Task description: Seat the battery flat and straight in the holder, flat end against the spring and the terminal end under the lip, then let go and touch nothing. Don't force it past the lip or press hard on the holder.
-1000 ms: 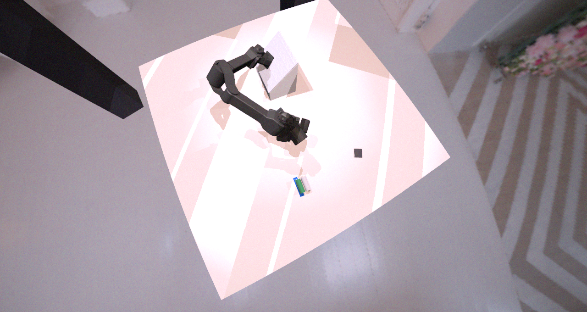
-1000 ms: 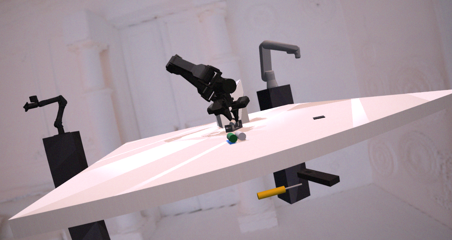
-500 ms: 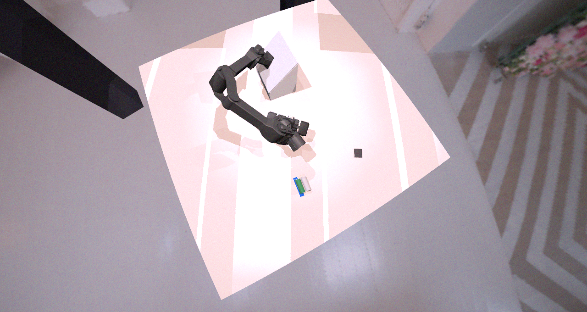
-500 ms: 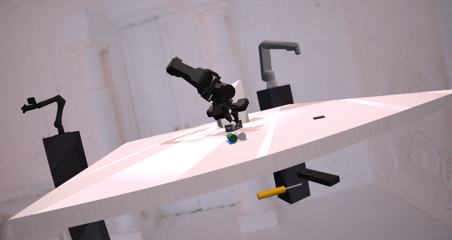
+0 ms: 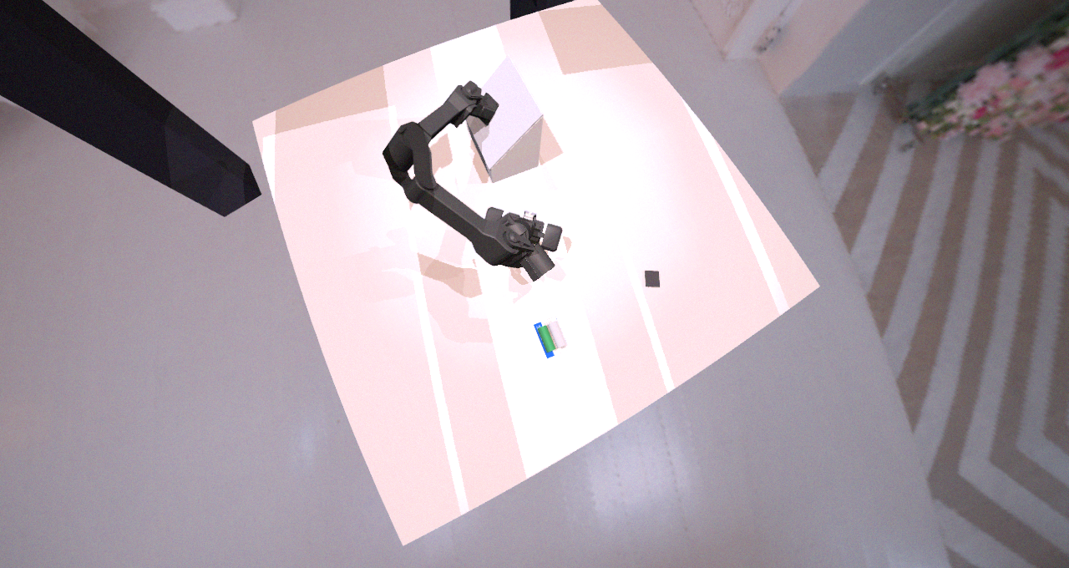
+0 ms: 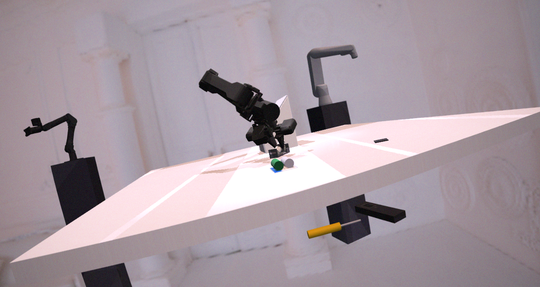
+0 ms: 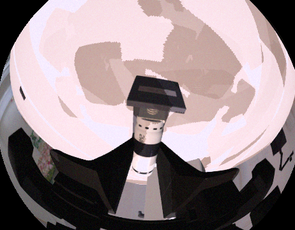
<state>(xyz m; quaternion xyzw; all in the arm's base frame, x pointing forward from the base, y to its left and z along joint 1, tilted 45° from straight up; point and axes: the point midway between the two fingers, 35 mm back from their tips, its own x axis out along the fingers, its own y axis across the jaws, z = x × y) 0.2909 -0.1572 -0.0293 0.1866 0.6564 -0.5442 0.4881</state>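
My gripper (image 5: 525, 228) (image 6: 279, 144) (image 7: 146, 143) is shut on the battery (image 7: 147, 132), a white cylinder with a black band and a row of dark dashes. The black holder (image 6: 274, 154) (image 7: 155, 85) is right under the fingers. In the wrist view its spring-end wall stands large beyond the battery. A bit of the spring (image 7: 151, 111) shows between that wall and the battery's far end. The battery lines up roughly with the holder and looks tilted. The lip end is hidden by the battery and fingers. Whether the battery touches the spring or the floor of the holder I cannot tell.
A green cylinder (image 5: 547, 338) (image 6: 276, 164) and a pale cylinder (image 5: 557, 334) (image 6: 287, 161) lie side by side near the holder, by a blue strip (image 5: 549, 354) (image 6: 276, 170). A dark square (image 5: 652, 278) (image 6: 381, 140) lies farther off. A pale slanted box (image 5: 514, 104) stands behind the gripper.
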